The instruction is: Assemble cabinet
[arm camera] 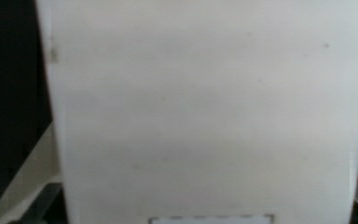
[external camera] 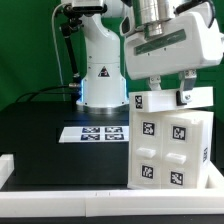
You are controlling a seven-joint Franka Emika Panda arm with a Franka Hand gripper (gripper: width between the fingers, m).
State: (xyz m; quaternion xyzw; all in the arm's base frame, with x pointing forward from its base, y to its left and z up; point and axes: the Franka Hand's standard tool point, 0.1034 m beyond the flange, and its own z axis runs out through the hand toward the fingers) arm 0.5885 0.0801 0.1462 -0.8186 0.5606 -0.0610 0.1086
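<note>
The white cabinet body (external camera: 170, 145) stands upright at the exterior view's right, with several black marker tags on its front. A white top panel (external camera: 172, 98) lies across its top. My gripper (external camera: 170, 90) comes down from above, and its dark fingers (external camera: 185, 96) close on this top panel. In the wrist view the white panel (arm camera: 202, 110) fills almost the whole picture, and only dark finger edges (arm camera: 34, 205) show at its sides. The cabinet's doors and handles are in view.
The marker board (external camera: 95, 132) lies flat on the black table (external camera: 40, 130), to the left of the cabinet. The arm's white base (external camera: 100, 60) stands behind it. A white rim (external camera: 60, 190) runs along the table's front edge.
</note>
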